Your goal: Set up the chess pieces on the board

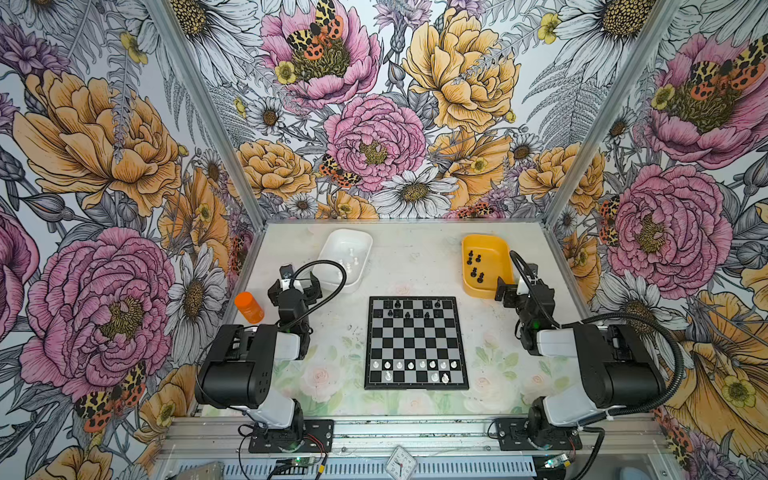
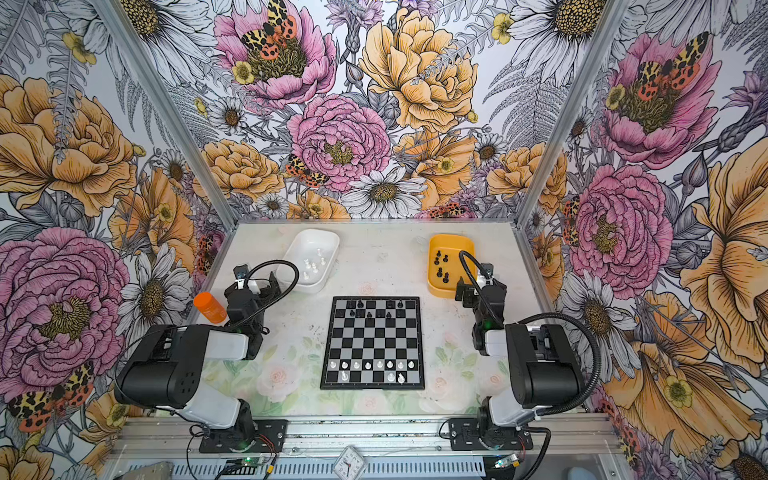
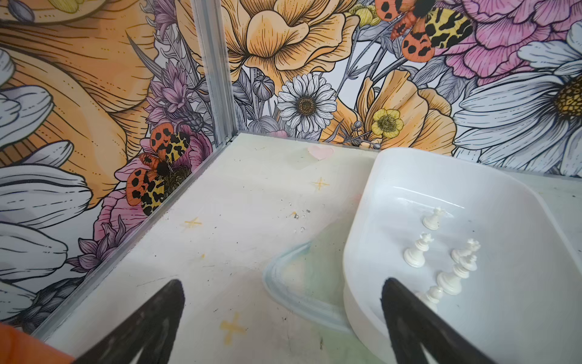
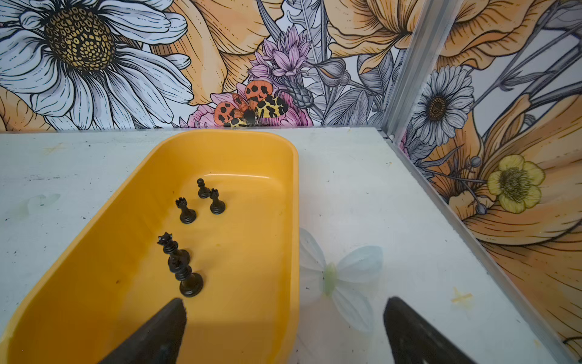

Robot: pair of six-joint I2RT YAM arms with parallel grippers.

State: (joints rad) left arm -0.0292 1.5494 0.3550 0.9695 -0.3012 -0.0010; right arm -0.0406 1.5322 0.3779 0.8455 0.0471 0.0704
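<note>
The board (image 1: pixel 417 341) (image 2: pixel 372 341) lies mid-table between the arms. Several black chess pieces (image 1: pixel 407 314) stand on its two far rows and several white ones (image 1: pixel 410 365) on its two near rows. More white pieces (image 3: pixel 417 252) stand in a white tub (image 1: pixel 332 245) (image 3: pixel 362 227), and more black pieces (image 4: pixel 185 211) in a yellow tub (image 1: pixel 467 274) (image 4: pixel 294 189). My left gripper (image 1: pixel 294 286) (image 3: pixel 283 283) hangs open at the white tub's near left corner. My right gripper (image 1: pixel 519 291) (image 4: pixel 286 302) hangs open astride the yellow tub's near right rim. Neither holds anything.
An orange bottle (image 1: pixel 248 307) (image 2: pixel 210 307) stands at the table's left edge beside my left arm. Aluminium posts and floral walls close in the back and both sides. A small clock (image 1: pixel 400 461) sits on the front rail.
</note>
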